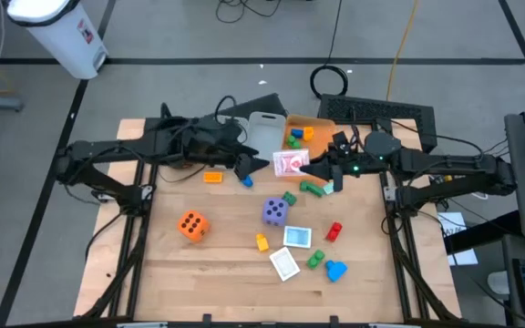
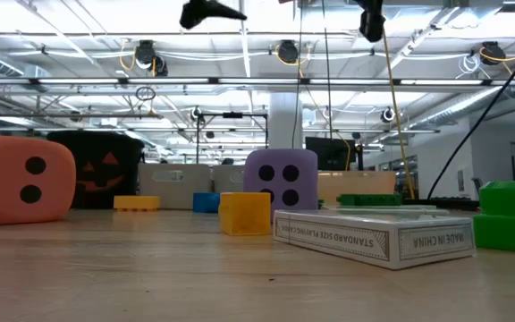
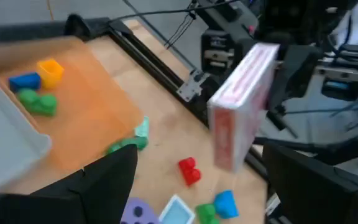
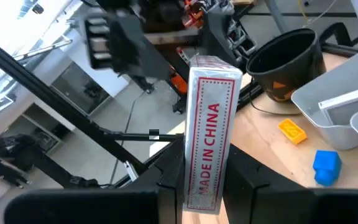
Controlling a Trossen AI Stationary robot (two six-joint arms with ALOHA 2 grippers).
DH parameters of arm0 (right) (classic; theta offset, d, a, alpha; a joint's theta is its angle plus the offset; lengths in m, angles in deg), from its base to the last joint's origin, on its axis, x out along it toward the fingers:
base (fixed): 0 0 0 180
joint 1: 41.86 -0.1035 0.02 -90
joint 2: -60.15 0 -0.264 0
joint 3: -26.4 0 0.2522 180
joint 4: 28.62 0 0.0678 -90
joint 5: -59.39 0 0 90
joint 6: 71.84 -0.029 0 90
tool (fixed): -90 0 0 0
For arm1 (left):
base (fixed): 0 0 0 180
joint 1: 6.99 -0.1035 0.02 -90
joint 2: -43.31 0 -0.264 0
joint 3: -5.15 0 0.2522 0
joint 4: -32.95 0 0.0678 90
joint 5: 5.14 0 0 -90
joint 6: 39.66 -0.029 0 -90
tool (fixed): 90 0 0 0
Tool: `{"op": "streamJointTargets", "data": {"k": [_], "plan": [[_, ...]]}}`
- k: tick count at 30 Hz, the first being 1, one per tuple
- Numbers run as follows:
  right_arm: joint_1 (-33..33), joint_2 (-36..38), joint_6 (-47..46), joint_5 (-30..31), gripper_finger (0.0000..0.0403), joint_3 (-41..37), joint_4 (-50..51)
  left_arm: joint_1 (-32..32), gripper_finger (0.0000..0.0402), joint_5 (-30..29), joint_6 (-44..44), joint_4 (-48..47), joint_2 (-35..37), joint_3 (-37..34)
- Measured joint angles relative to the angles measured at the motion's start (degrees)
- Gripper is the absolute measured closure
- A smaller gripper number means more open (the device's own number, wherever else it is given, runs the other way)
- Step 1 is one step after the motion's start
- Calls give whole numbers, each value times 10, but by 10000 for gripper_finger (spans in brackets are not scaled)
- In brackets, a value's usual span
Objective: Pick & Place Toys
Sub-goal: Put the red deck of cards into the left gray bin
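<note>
Cardboard, by the look of it: the thing in play is a small boxed card deck [image 4: 205, 130] with red-and-white printing, clamped in the right pincer [image 1: 320, 168] and held up off the counter [image 1: 217, 273] near the orange bin [image 1: 320, 123] at the far side. The fingers pinch it across its two broad faces — the narrow lettered edge faces the wrist camera — which I judge the sensible hold, since a light, stiff little box like this resists squeezing best flat-to-flat, while its glossy wrap could let it slide if taken by the thin edges. The left pincer [image 1: 241, 162] hangs just beside it with its fingers spread wide and nothing between them, close to the grey bin [image 1: 264, 128]. The rest of the toys lie scattered below — an orange foam die [image 1: 191, 225] and a purple die [image 1: 274, 211], both soft and easy to dent, so a gentle grip across flat sides would suit them. A second card box [image 1: 284, 264] lies flat near the front, harder to get under. The little plastic blocks, such as the red block [image 1: 334, 231], look hard, smooth and light.
</note>
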Motion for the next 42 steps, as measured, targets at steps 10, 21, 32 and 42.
{"op": "streamJointTargets", "data": {"k": [10,21,32,42], "plan": [[0,-9,0,5,346,0,1,5,48,46,95,410,13,-187],[2,-24,-3,-10,346,0,-53,4,48,14,89,443,13,-212],[5,-92,-31,-35,346,0,-148,4,48,30,76,464,13,-211],[42,-98,-60,-74,346,0,-176,14,48,45,71,470,13,-211]]}}
